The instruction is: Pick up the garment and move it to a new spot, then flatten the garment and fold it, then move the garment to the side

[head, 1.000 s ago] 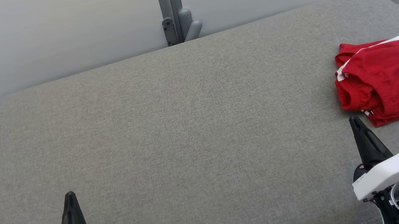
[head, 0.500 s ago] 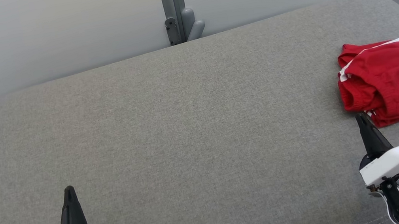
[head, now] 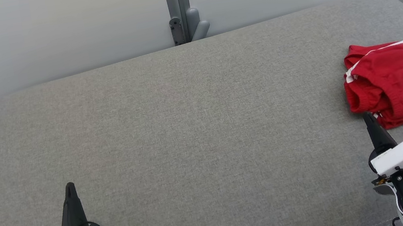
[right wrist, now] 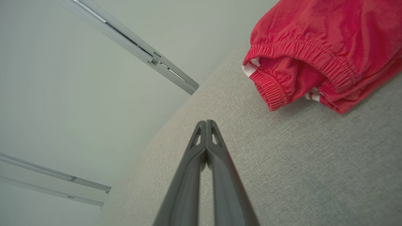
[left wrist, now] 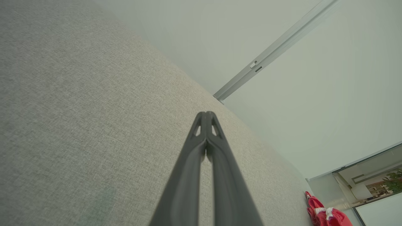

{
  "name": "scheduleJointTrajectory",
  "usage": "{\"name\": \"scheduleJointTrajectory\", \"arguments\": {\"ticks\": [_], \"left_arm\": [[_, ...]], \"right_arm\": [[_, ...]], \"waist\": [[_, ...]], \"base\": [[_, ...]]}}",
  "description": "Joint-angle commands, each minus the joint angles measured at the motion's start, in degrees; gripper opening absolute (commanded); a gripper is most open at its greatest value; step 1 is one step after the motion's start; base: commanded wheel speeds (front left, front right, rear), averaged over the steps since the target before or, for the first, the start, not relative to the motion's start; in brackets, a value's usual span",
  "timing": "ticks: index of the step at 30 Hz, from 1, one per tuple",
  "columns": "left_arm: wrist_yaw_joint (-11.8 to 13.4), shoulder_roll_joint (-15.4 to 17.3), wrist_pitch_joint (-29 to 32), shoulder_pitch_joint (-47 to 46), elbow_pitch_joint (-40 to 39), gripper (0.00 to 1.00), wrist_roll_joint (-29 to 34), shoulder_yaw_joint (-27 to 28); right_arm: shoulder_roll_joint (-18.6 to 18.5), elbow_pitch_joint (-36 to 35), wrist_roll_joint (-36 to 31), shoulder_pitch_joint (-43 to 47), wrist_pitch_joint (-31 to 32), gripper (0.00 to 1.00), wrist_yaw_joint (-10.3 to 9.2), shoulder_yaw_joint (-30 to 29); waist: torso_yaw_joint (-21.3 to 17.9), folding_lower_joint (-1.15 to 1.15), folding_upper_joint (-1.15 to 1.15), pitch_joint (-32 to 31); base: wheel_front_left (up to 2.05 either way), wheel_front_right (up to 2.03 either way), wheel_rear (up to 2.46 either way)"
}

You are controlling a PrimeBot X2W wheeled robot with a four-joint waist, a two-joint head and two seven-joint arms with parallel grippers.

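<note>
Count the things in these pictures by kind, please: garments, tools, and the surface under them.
Red garment: 1
Tools: 2, the left tool and the right tool, both shut
Grey surface: 1
Total: 4

Left pincer (head: 69, 187), right pincer (head: 367, 116): closed.
</note>
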Motion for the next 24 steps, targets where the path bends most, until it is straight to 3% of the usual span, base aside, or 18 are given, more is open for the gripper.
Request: {"name": "scheduleJointTrajectory", "arguments": {"ticks": [1,24], "left_arm": [[-0.4,0.0,0.2,-1.6,-0.2,0.0,-1.5,0.4],[-2.9,-1.2,2.4,-4.5,2.6,0.0,-15.1,1.7]], "right_arm": [[-0.1,-0.2,1.4,-1.9,0.4,0.0,0.02,-0.5],[0.6,3.3,14.8,-4.6,5.3,0.0,0.02,-3.9]], "waist": [[0.0,0.0,0.0,0.0],[0.8,0.0,0.0,-0.1]], "base": [[0.0,0.0,0.0],[0.0,0.0,0.0]]}}
